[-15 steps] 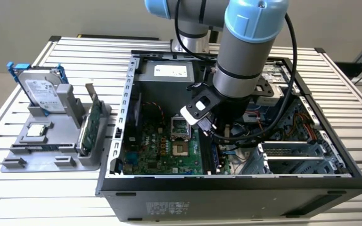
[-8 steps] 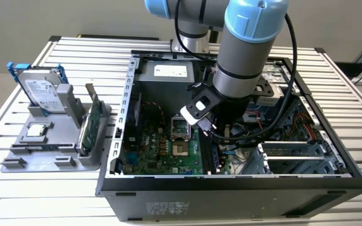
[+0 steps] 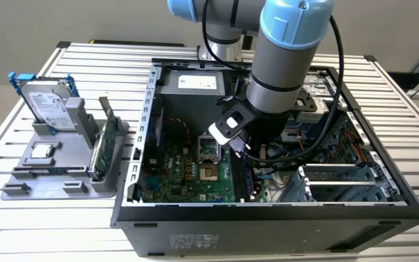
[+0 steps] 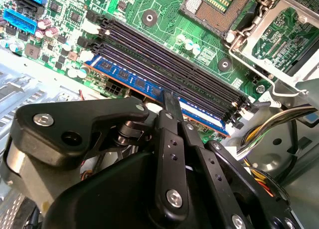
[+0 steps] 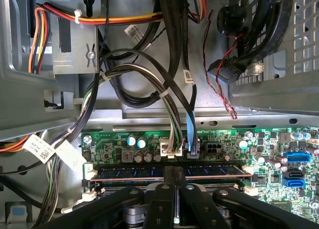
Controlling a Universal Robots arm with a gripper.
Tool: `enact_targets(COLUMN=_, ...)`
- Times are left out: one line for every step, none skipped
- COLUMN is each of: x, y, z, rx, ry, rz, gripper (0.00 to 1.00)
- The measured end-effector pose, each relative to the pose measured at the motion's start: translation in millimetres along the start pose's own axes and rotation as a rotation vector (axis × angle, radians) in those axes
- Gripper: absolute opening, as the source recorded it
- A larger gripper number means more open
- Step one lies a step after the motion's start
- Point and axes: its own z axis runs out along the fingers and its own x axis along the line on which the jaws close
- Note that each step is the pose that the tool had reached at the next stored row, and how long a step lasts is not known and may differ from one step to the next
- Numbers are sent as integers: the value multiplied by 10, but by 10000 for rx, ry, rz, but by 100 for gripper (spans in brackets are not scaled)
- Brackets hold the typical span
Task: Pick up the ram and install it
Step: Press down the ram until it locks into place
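The ram point(image 4: 124, 74) is a long thin stick with a blue label. It stands edge-on in the outermost of the black memory slots point(image 4: 164, 54) on the green motherboard point(image 3: 187, 174). In the first wrist view the ram point(image 5: 124, 171) runs straight along its slot, level at both ends. My gripper point(image 4: 172, 102) reaches down inside the computer case point(image 3: 268, 210), with its black fingers pressed together on the ram's upper edge at mid-length. The first wrist view has the gripper point(image 5: 175, 173) at the same mid-stick spot. The arm's wrist point(image 3: 250, 136) hides the fingertips in the exterior view.
Bundled cables point(image 5: 164, 104) hang close above the ram slot, and the open processor socket point(image 4: 219, 4) lies beside the slots. On the table, at the exterior view's left, a grey tray point(image 3: 20, 188) holds a hard drive point(image 3: 49, 106) and a green expansion card point(image 3: 104, 147).
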Motion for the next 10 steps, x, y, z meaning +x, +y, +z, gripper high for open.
enact_targets(x=0, y=0, z=0, rx=0, ry=-1, rz=0, gripper=0)
enact_targets(x=0, y=0, z=0, rx=1, ry=-1, rz=0, gripper=0)
enact_targets(x=0, y=0, z=0, rx=1, ry=-1, rz=0, gripper=0)
enact_targets(x=0, y=0, z=0, rx=0, ry=0, rz=0, gripper=0)
enact_targets(x=0, y=0, z=-1, rx=0, ry=3, rz=0, gripper=0)
enact_targets(x=0, y=0, z=-5, rx=-1, ry=5, rz=0, gripper=0)
enact_targets(x=-1, y=0, z=-14, rx=-2, ry=12, rz=1, gripper=0)
enact_targets(x=0, y=1, z=-28, rx=-4, ry=19, rz=2, gripper=0)
enact_targets(x=1, y=1, z=-41, rx=-6, ry=33, rz=2, gripper=0)
enact_targets(x=1, y=2, z=-61, rx=-8, ry=39, rz=2, gripper=0)
